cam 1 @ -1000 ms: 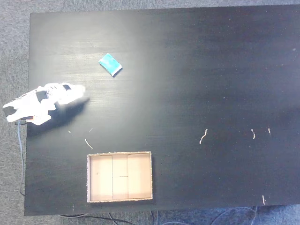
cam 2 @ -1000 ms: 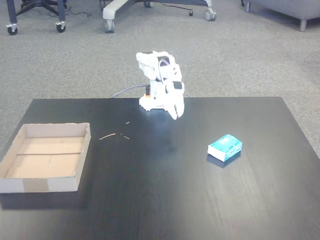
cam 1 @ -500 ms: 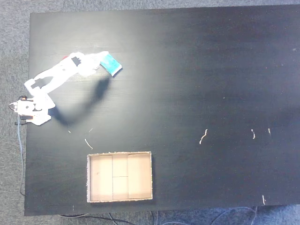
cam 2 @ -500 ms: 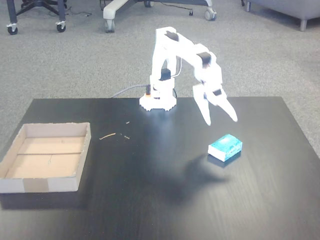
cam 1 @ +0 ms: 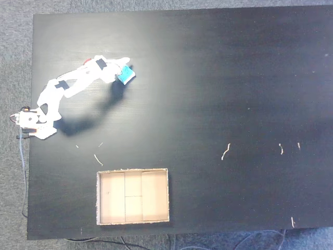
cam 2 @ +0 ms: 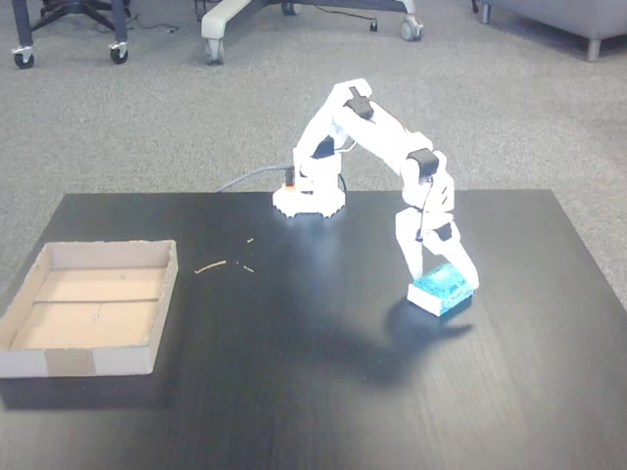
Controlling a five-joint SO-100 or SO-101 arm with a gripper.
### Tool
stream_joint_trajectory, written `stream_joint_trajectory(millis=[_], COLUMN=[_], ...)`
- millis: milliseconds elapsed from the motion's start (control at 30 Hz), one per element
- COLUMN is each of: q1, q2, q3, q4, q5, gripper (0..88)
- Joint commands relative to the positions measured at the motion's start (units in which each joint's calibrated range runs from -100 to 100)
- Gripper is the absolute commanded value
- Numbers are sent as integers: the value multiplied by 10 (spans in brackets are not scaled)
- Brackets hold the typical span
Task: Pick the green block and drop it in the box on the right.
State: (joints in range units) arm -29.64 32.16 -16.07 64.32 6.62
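Observation:
The green block (cam 1: pixel 126 76) (cam 2: pixel 442 292) lies flat on the black table (cam 1: pixel 234 78), near its upper left corner in a fixed view. My white gripper (cam 1: pixel 123 69) (cam 2: pixel 444 281) is lowered over it, open, with one finger on each side of the block. The block rests on the table. The box (cam 1: pixel 133 196) (cam 2: pixel 90 309), a shallow tan cardboard tray, stands at the table's lower edge in a fixed view and at the left in the other. The box holds nothing.
The arm's base (cam 1: pixel 32 123) (cam 2: pixel 309 199) sits at the table's edge with a cable trailing off. Small pale scraps (cam 1: pixel 225 151) (cam 2: pixel 210 265) lie on the table. Chair wheels (cam 2: pixel 214 51) stand on the carpet behind.
The arm unfolded from its curled rest pose, reached out over the block and came down, so its open fingers now straddle the block. The block and the box have not moved.

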Motion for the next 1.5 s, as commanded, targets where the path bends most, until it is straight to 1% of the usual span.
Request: stream_joint_trajectory(millis=[0,200,267,433,500,567,633,700,800,833,867,900,933,967,1033,1067,1133,1200,1367,1400,1467], q1=[1,-3,-5,-2,9,35,87,161,317,372,408,437,465,499,567,588,615,628,658,666,680], q2=[28,41,38,15,-58,-186,-356,-513,-663,-692,-708,-710,-687,-641,-556,-506,-394,-284,-41,-5,38], q3=[-43,-50,-42,-24,1,46,118,170,192,217,262,318,347,344,338,320,245,141,-245,-303,-362], q4=[-4,-6,-10,-16,-4,16,22,35,67,53,7,-67,-115,-133,-208,-232,-234,-210,-55,-37,-44], q5=[6,13,14,14,11,9,13,29,60,70,79,86,94,98,96,97,97,95,85,84,84], gripper=[415,241,209,203,200,199,196,188,197,196,195,194,194,194,198,200,202,201,203,204,205])
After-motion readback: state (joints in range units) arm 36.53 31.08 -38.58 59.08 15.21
